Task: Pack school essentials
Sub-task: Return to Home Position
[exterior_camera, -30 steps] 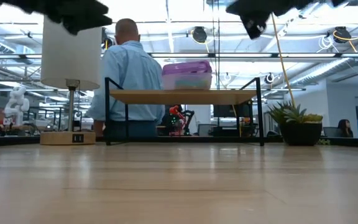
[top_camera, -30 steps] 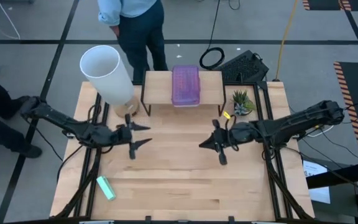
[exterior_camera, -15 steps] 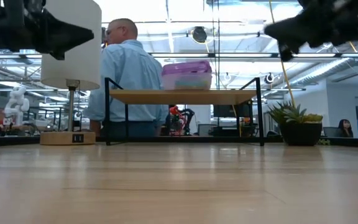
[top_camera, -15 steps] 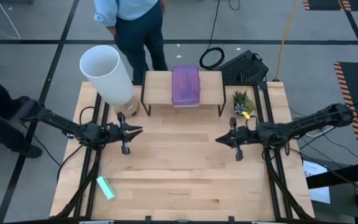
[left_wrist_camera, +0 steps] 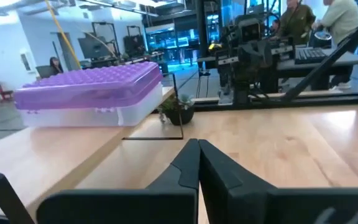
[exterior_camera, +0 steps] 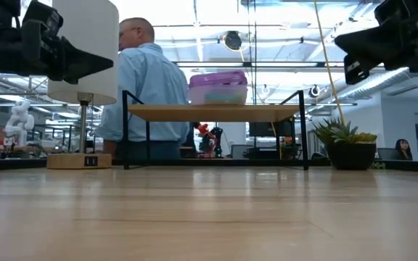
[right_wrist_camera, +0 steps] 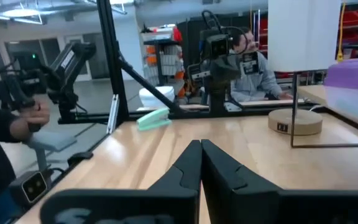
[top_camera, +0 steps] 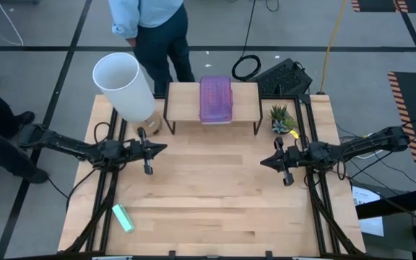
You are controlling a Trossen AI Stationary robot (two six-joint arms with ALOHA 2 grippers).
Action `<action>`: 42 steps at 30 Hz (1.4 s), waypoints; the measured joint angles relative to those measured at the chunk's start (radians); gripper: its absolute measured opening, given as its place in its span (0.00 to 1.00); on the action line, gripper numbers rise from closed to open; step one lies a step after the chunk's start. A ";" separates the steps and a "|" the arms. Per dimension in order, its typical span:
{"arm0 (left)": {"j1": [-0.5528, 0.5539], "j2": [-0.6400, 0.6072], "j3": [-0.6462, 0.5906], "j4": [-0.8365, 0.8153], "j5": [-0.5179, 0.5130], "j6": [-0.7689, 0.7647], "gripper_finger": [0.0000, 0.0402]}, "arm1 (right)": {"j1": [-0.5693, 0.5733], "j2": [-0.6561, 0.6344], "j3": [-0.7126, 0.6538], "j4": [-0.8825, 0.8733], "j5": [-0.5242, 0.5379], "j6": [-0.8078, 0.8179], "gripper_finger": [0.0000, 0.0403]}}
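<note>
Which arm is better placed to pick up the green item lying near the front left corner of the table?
Left. The green item lies on the left end effector's side of the table, fairly near it. The right end effector hovers across the table, much farther away.

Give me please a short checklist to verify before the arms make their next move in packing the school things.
1. Left gripper empty: ok, fingers shut on nothing, near the lamp.
2. Right gripper empty: ok, shut, holding nothing, at the table's right side.
3. Purple box in place: ok, on the small shelf, lid closed.
4. Box open for packing: not ok.
5. Pencils, pen, scissors in view: not ok; only a green stapler lies at the front left.
6. Person clear of the table: cannot tell, standing close behind it.
</note>
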 joint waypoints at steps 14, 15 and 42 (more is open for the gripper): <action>0.008 -0.219 0.000 -0.135 0.013 -0.013 0.01 | 0.000 -0.198 -0.003 -0.132 -0.005 -0.023 0.00; 0.008 -0.249 0.000 -0.167 0.013 -0.013 0.01 | 0.000 -0.224 -0.003 -0.152 -0.005 -0.026 0.00; 0.010 -0.638 0.080 -0.772 0.104 -0.011 0.02 | 0.001 -0.502 -0.005 -0.457 -0.030 -0.003 0.00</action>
